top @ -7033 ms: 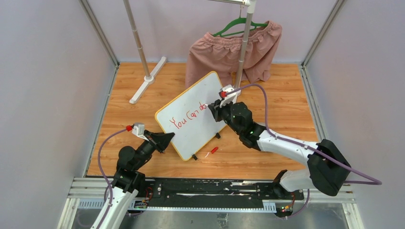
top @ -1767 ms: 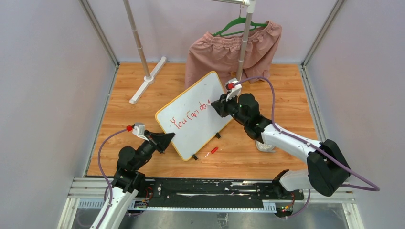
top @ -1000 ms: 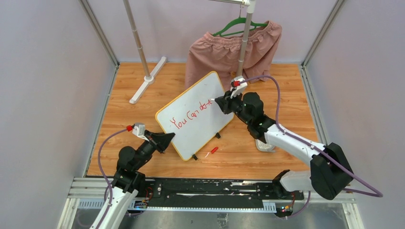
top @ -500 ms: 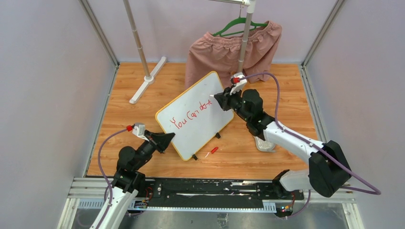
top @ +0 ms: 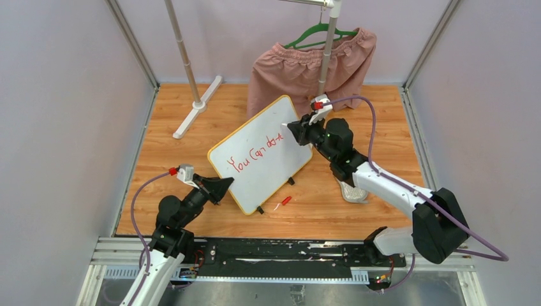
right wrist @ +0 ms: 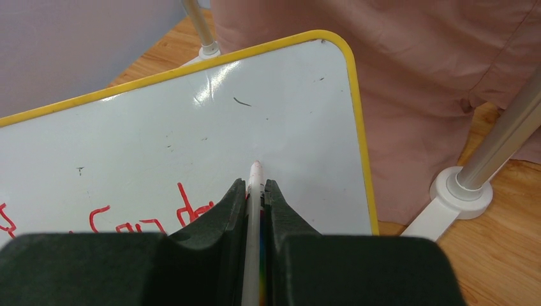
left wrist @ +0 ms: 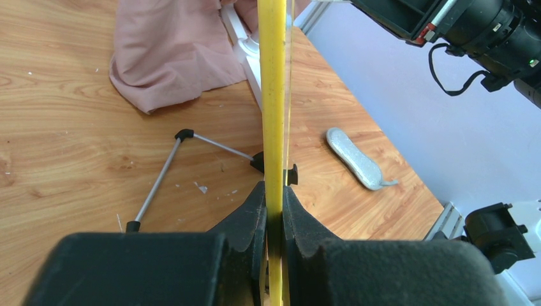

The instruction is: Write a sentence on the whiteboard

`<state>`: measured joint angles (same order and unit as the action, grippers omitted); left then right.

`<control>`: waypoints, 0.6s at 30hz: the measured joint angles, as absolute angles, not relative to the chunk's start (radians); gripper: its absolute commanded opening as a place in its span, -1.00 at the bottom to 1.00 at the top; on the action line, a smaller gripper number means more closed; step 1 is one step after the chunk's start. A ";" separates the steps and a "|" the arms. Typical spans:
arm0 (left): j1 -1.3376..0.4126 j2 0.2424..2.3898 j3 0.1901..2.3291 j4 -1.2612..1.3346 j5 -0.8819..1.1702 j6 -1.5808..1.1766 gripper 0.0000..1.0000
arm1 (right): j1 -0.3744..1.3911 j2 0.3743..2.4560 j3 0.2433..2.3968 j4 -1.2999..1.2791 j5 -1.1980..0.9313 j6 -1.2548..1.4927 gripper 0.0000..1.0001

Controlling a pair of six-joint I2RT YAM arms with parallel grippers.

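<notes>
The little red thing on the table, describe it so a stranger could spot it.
Find the yellow-framed whiteboard in the middle of the wooden table. Just off its near edge lies the little red thing, loose on the wood. It is slim and red-and-white, unlike the pale grey oval piece to its right.

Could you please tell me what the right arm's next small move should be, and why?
Probably set the marker tip on the whiteboard just past the last red stroke and start the next letter. The sentence stops beside the right fingers, which grip the marker with its tip over bare white surface; the left fingers clamp the board's yellow edge.
</notes>
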<state>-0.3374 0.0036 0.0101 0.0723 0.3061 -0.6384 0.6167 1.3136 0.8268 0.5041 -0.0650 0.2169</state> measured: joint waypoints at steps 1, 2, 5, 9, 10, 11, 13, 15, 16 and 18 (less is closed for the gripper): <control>-0.337 0.004 0.010 0.072 0.306 -0.638 -1.00 | 0.617 1.313 0.825 0.511 -0.063 0.217 -1.00; -0.337 0.004 0.010 0.072 0.306 -0.638 -1.00 | 0.617 1.311 0.821 0.522 -0.061 0.217 -1.00; -0.337 0.004 0.010 0.072 0.306 -0.638 -1.00 | 0.616 1.306 0.796 0.565 -0.059 0.218 -1.00; -0.337 0.004 0.010 0.072 0.306 -0.638 -1.00 | 0.615 1.306 0.762 0.604 -0.052 0.218 -1.00; -0.337 0.004 0.010 0.072 0.307 -0.638 -1.00 | 0.615 1.306 0.759 0.607 -0.052 0.218 -1.00; -0.337 0.004 0.010 0.072 0.307 -0.638 -1.00 | 0.615 1.306 0.758 0.609 -0.052 0.218 -1.00; -0.337 0.004 0.010 0.072 0.307 -0.638 -1.00 | 0.615 1.306 0.758 0.623 -0.052 0.218 -1.00; -0.337 0.004 0.010 0.072 0.306 -0.638 -1.00 | 0.615 1.306 0.758 0.639 -0.053 0.218 -1.00; -0.337 0.004 0.010 0.072 0.306 -0.638 -1.00 | 0.615 1.306 0.757 0.645 -0.054 0.218 -1.00; -0.337 0.004 0.010 0.072 0.306 -0.638 -1.00 | 0.615 1.306 0.752 0.662 -0.058 0.218 -1.00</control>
